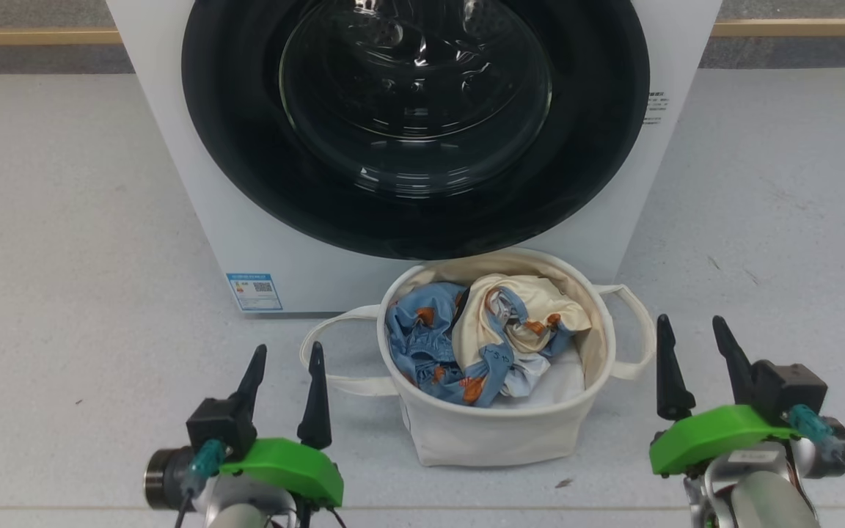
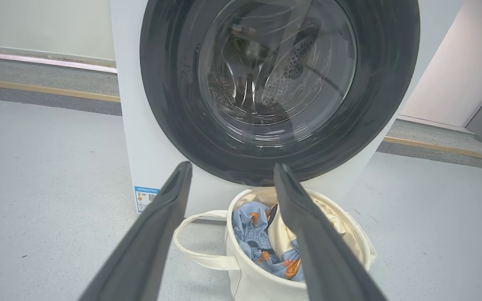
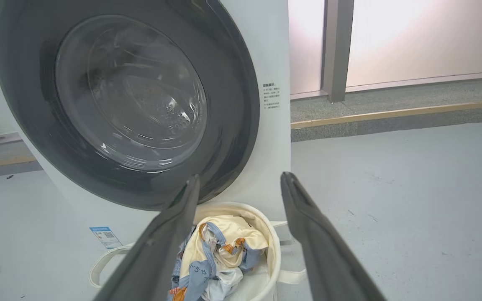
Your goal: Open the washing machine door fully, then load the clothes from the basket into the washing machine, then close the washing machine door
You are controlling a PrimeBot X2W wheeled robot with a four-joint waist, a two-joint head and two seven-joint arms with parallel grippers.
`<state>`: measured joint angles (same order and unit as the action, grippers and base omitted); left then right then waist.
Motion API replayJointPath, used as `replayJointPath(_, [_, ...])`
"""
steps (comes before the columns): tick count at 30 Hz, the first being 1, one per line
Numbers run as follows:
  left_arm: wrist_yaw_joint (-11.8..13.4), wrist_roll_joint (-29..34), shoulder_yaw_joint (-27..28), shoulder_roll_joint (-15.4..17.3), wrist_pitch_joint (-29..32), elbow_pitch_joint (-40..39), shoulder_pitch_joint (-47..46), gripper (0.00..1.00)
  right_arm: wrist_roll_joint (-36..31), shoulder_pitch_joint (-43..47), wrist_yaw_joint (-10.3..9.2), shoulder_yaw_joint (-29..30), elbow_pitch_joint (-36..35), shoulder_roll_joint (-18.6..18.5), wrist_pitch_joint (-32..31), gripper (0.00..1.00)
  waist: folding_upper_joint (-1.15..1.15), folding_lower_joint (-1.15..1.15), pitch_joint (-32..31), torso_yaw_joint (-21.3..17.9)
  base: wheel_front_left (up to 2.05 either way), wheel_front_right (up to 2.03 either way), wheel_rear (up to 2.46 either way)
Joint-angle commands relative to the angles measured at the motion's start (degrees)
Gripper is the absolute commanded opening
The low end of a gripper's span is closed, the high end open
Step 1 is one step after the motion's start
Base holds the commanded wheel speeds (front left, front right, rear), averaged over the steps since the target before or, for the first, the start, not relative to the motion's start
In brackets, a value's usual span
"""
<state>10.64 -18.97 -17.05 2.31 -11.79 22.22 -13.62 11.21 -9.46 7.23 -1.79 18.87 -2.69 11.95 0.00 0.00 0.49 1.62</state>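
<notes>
Washing machine (image 1: 166,147) stands square ahead of me on the grey floor (image 1: 63,257), front face toward me. Small blue label (image 1: 254,291) sits at its lower left corner. Washing machine door (image 1: 246,147) lies shut, flat against the front. Its black rim is a full circle facing me, and the glass bowl (image 1: 415,95) is at the centre. Through the glass in the left wrist view I make out the perforated drum. Basket (image 1: 488,433) sits upright on the floor just before the machine, under the door's lower rim, mouth up. Its two loop handles (image 1: 320,345) stick out to my left and right, so that line runs parallel to the machine's front. Clothes (image 1: 466,337) are heaped inside and reach about to the rim: blue with orange motifs on my left, cream toward the right, white lining showing below them. My left claw (image 1: 288,348) is spread wide and holds nothing. Its fingers point ahead at the machine, near the left handle. My right claw (image 1: 690,323) is likewise wide and empty, fingers pointing ahead, just beyond the right handle. The basket sits between the two claws.
</notes>
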Motion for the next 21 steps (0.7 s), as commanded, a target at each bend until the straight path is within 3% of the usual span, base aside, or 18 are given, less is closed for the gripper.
replayJointPath(1, [0.64, 1.95, 1.1, 0.51, -1.1, -1.79, -2.38, 1.0, -2.14, -2.89, 0.23, -1.72, -2.11, -0.14, 0.95, 1.0, 0.0, 0.0, 0.03, 0.04, 0.0, 0.0, 0.0])
replayJointPath(12, [3.03, 4.25, -0.09, 0.57, -3.12, 0.1, -3.31, 1.0, -9.18, -3.38, 0.25, -3.14, -3.56, -0.19, 2.96, 1.0, 0.0, 0.0, -0.13, 0.44, 0.0, 0.0, 0.0])
replayJointPath(21, [2.83, 2.33, -0.62, 0.57, -3.2, 1.11, -3.35, 1.0, -8.99, -3.19, 0.25, -3.06, -3.45, -0.2, 3.05, 1.0, 0.0, 0.0, -0.1, 0.48, 0.0, 0.0, 0.0])
